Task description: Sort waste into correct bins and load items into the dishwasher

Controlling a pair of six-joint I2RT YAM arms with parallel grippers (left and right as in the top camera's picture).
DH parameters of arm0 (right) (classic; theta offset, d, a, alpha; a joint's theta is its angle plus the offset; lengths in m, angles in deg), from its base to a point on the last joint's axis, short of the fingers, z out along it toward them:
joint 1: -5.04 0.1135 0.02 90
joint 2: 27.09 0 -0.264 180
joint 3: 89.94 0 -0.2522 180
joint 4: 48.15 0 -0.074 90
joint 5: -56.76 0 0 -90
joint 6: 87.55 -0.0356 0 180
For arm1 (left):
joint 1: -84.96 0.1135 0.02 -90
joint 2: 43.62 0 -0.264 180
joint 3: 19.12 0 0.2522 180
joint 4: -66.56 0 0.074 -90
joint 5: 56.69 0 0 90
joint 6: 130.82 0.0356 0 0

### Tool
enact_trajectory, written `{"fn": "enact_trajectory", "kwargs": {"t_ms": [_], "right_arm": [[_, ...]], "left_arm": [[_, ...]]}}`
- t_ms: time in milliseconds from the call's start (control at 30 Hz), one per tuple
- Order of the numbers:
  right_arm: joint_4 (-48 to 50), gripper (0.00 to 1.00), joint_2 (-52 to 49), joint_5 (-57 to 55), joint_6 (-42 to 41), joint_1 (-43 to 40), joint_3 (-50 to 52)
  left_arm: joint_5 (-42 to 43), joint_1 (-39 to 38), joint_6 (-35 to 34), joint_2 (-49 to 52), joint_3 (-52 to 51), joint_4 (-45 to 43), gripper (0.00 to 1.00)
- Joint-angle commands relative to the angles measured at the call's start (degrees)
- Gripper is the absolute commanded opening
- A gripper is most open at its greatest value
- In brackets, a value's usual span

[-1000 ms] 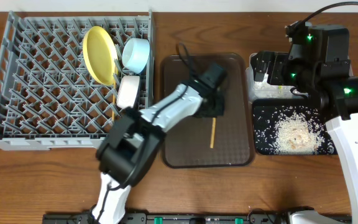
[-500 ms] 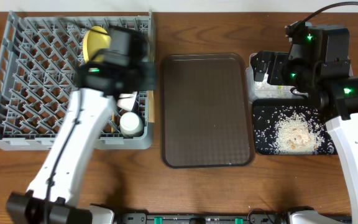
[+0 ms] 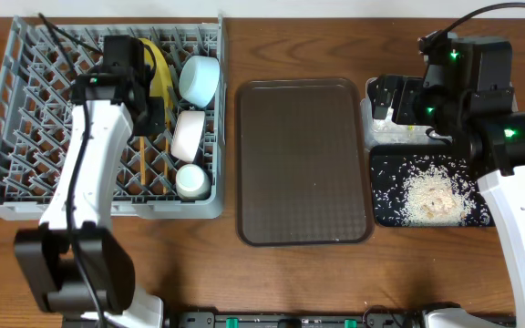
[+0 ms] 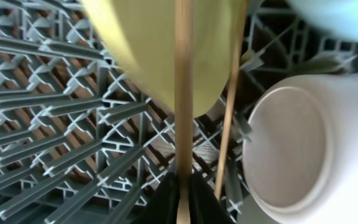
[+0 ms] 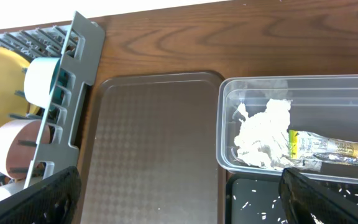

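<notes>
My left gripper (image 3: 144,126) is over the grey dish rack (image 3: 35,118), shut on a wooden chopstick (image 4: 183,93) that points down between the pegs. A second chopstick (image 4: 232,106) lies in the rack just right of it. The yellow plate (image 3: 159,68), light blue bowl (image 3: 199,79), white bowl (image 3: 188,135) and small white cup (image 3: 192,180) stand in the rack. My right gripper (image 5: 179,208) is open and empty above the clear container (image 5: 229,124), which holds tissue (image 5: 263,134) and the green-and-yellow wrapper (image 5: 328,149). Rice (image 3: 431,193) lies in the black tray (image 3: 386,182).
The dark brown serving tray (image 3: 303,159) lies bare between the rack and the two bins. Wooden tabletop (image 3: 244,273) runs along the front edge.
My left arm has carried the chopstick from the brown tray to the dish rack and now holds it among the pegs beside the yellow plate. The right arm has not moved.
</notes>
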Motion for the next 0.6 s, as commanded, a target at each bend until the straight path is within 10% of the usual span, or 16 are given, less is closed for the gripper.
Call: {"fn": "enact_trajectory", "kwargs": {"t_ms": [0,567], "right_arm": [[-0.09,0.99,-0.07,-0.31,-0.52,-0.37,-0.15],[-0.09,0.99,-0.07,-0.31,-0.52,-0.37,-0.15]], "left_arm": [[-1.57,0.24,1.46,2.29,-0.44,0.13,0.26],[11.17,0.2,-9.31,-18.18,4.63,4.61,0.57]]}}
